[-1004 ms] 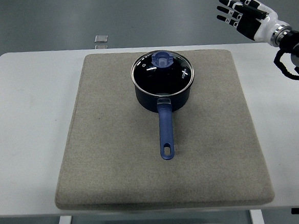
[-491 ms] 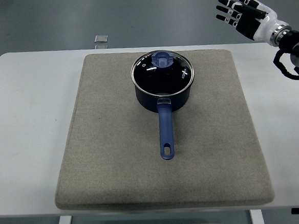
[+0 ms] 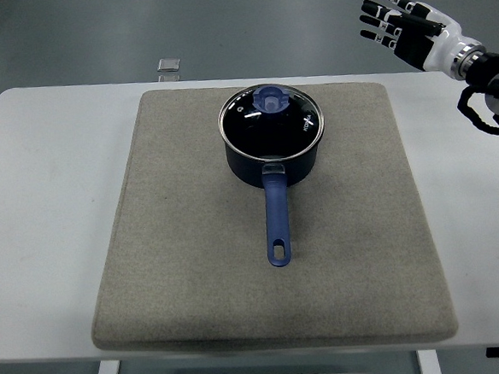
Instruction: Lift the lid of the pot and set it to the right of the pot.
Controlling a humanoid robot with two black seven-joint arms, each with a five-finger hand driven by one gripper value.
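Observation:
A dark blue pot [image 3: 273, 155] stands on the grey mat [image 3: 195, 268] near its far middle. Its blue handle [image 3: 276, 219] points toward the near edge. A glass lid [image 3: 301, 125] with a blue knob [image 3: 271, 99] sits on the pot. My right hand [image 3: 392, 21] is raised at the top right, above and beyond the table's far right corner. Its fingers are spread and hold nothing. It is well apart from the pot. The left arm is out of view.
The white table [image 3: 44, 193] carries the mat. A small clear square object [image 3: 169, 66] lies on the floor beyond the far edge. Bare mat lies to the right of the pot.
My right hand has barely moved. The pot and lid have not moved.

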